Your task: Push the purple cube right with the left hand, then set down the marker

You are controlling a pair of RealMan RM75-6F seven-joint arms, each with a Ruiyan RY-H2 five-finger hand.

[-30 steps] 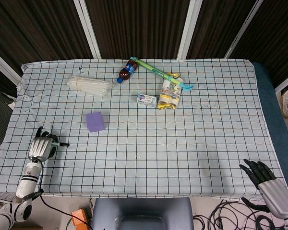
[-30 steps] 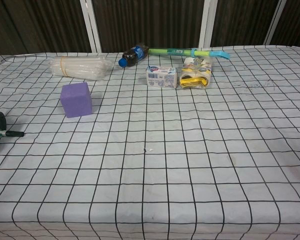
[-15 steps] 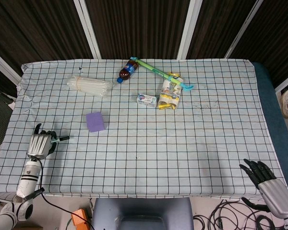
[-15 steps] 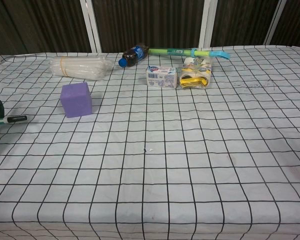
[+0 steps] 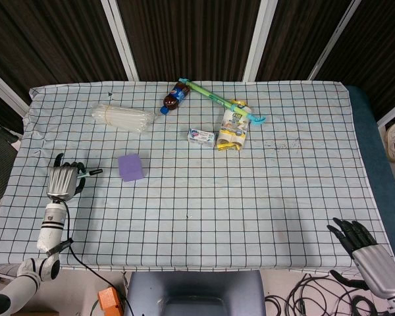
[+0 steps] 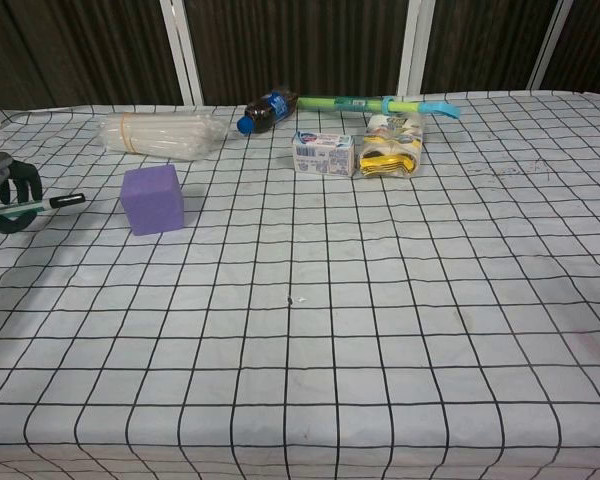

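Observation:
The purple cube [image 5: 131, 166] [image 6: 152, 200] sits on the checked cloth, left of the table's middle. My left hand [image 5: 62, 181] [image 6: 8, 192] hovers to the cube's left, a short gap away, fingers curled around a thin marker [image 5: 89, 173] [image 6: 50, 204] whose black tip points right toward the cube. My right hand [image 5: 363, 245] rests off the near right corner of the table with fingers spread and nothing in it; only the head view shows it.
At the back lie a clear plastic bundle [image 5: 123, 118], a cola bottle [image 5: 174, 97], a green and blue stick [image 5: 225, 102], a small white box [image 5: 201, 137] and a yellow-banded pack [image 5: 232, 130]. The table edge [image 5: 184, 268] runs along the near side.
My left hand has moved away from the near edge and to the right with the marker, closing on the cube's left side. The cube and the right hand have stayed put.

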